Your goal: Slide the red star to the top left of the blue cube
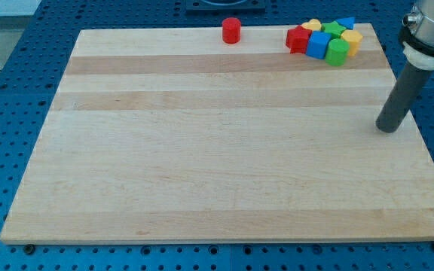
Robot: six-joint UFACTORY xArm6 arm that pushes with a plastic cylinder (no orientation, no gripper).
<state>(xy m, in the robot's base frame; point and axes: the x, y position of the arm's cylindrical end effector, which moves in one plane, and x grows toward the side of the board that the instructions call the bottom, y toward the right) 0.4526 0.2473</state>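
Note:
The red star (298,38) sits at the left end of a tight cluster of blocks near the view's top right of the wooden board (202,165). The blue cube (318,45) touches it on its right. My tip (387,129) rests on the board near the right edge, well below and to the right of the cluster, apart from every block.
The cluster also holds a green block (338,52), a second green block (331,30), a yellow block (353,38), a yellow heart (312,25) and a blue block (346,23). A red cylinder (231,30) stands alone at the top edge, left of the cluster.

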